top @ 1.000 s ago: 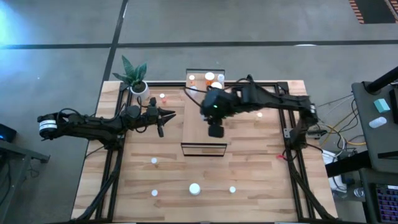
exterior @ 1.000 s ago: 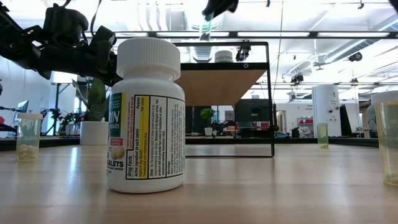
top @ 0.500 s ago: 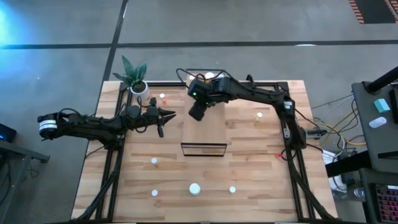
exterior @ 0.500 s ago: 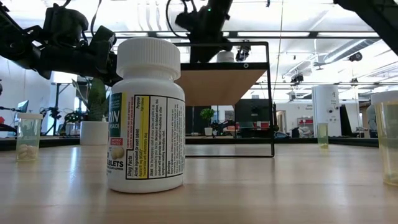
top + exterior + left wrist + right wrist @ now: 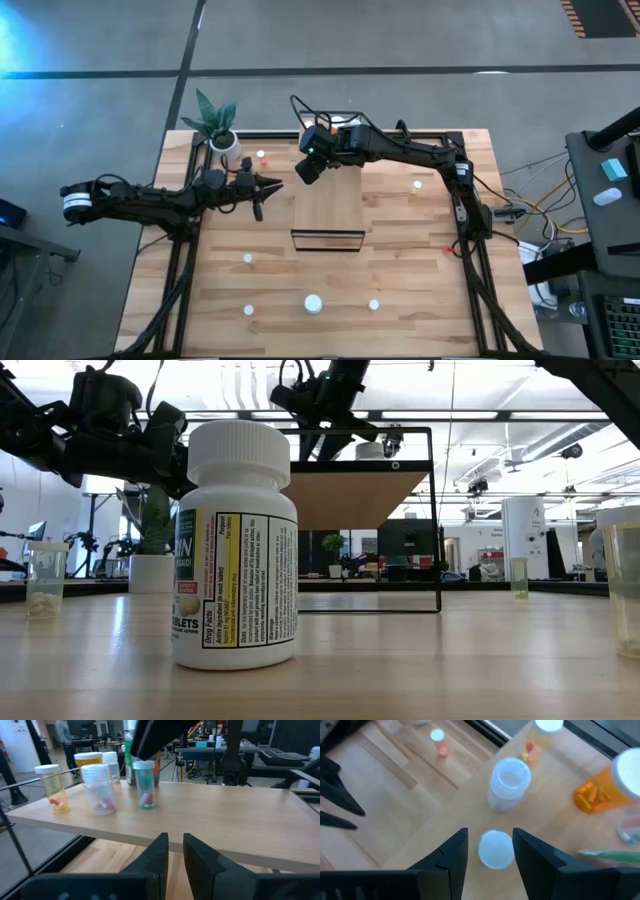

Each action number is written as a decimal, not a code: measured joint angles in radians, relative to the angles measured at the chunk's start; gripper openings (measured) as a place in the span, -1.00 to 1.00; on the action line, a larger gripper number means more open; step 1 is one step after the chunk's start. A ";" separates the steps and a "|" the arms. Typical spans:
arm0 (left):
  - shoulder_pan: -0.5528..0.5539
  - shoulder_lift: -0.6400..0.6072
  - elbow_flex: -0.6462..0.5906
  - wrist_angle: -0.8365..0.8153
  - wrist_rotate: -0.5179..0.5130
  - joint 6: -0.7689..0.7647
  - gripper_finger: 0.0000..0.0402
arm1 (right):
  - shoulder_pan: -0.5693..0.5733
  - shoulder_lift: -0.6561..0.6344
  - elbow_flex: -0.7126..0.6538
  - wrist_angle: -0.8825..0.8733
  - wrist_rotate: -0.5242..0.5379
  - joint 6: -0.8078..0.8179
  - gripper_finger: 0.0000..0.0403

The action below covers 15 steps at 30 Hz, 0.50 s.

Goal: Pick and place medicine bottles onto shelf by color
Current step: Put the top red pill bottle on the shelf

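- Two dark arms above a slatted worktop (image 5: 400,260), medicine bottles scattered across it.
- Right claw (image 5: 309,170) at the far end of the shelf (image 5: 330,205), fingers (image 5: 451,852) spread either side of a teal-tinted bottle (image 5: 144,787) standing upright on the wood top.
- Just beyond that claw on the same end: a clear bottle (image 5: 509,782), a yellow-tinted bottle (image 5: 52,787), and off to one side an orange bottle (image 5: 600,792).
- Left claw (image 5: 272,184) level with the shelf's edge, just beside it, pressed nearly together with only a slit between the tips, pinching nothing.
- Well apart from both claws, near the worktop's front: a large white labelled bottle (image 5: 236,545), upright.
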<state>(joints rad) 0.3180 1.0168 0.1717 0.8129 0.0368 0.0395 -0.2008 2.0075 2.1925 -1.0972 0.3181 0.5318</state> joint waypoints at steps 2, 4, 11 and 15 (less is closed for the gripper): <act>0.000 0.000 -0.003 -0.001 0.011 0.000 -0.80 | 0.000 0.000 0.000 0.011 -0.001 -0.005 -0.29; 0.000 0.000 -0.006 0.000 0.011 0.000 -0.80 | -0.002 0.000 0.000 0.014 -0.003 -0.007 -0.30; 0.000 0.000 -0.011 0.007 0.012 0.001 -0.80 | -0.009 -0.003 -0.002 0.041 -0.004 -0.031 -0.24; 0.000 0.000 -0.011 0.015 0.014 0.001 -0.80 | -0.008 -0.010 -0.003 0.042 -0.014 -0.050 -0.14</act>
<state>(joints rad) 0.3180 1.0168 0.1612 0.8280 0.0505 0.0406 -0.2085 1.9973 2.1895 -1.0554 0.3042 0.4818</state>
